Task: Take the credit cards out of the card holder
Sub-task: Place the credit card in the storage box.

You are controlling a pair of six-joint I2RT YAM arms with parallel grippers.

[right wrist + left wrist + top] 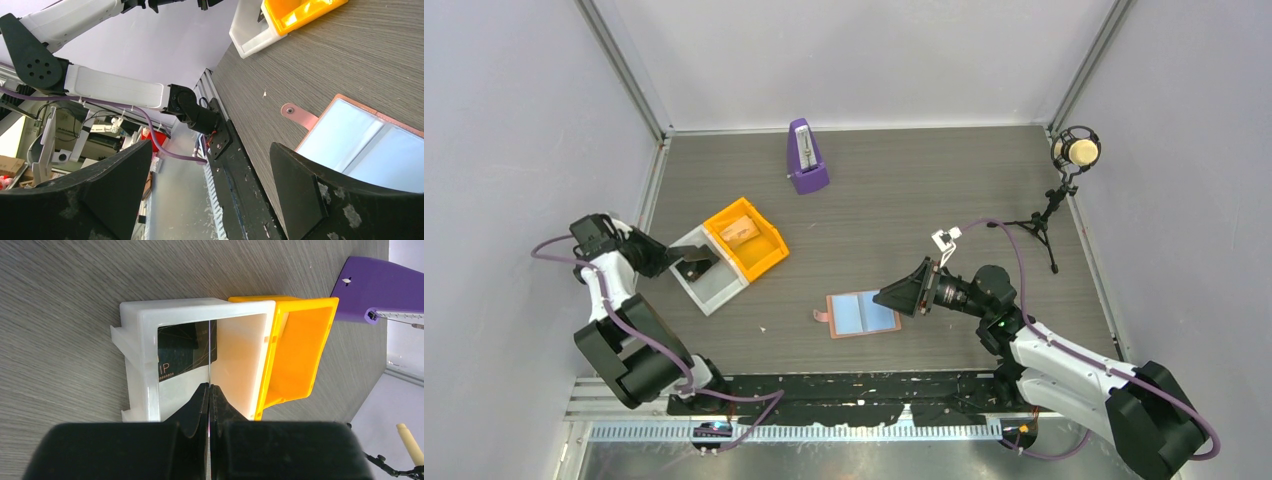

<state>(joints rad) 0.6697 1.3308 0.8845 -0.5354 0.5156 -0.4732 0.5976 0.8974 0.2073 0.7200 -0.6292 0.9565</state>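
Note:
The card holder (862, 314) lies spread open on the table, blue-grey inner faces up and its tab at the left. It also shows in the right wrist view (360, 142). My left gripper (686, 262) is over the white tray (714, 290). In the left wrist view it (208, 386) is shut on a thin credit card (207, 352), seen edge-on and held upright above the tray (142, 320). Another dark credit card (182, 347) lies flat in that tray. My right gripper (894, 295) is open and empty at the holder's right edge, fingers (300, 190) wide apart.
An orange tray (764, 252) holding a tan item touches the white tray's far side. A purple metronome (806, 158) stands at the back centre. A microphone on a tripod (1074, 152) is at the back right. Walls enclose three sides.

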